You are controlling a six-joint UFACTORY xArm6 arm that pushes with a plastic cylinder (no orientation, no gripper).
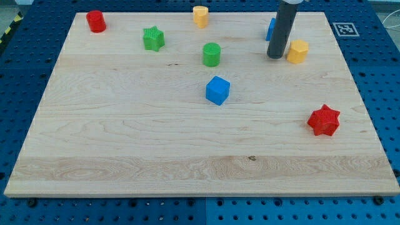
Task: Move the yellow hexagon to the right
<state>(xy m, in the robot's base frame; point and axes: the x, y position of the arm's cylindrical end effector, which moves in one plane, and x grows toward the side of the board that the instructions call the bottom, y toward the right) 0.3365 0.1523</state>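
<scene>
The yellow hexagon [298,51] lies near the view's top right of the wooden board [125,144]. My tip [275,57] rests on the board just left of the hexagon, close to it or touching it. The rod hides most of a blue block [270,28], whose edge shows behind it. A second yellow block [200,15] sits at the board's top edge, near the middle.
A red cylinder [95,20] is at top left, a green star [153,38] right of it, a green cylinder [212,54] near the middle top, a blue cube [217,90] in the centre, a red star [324,120] at right.
</scene>
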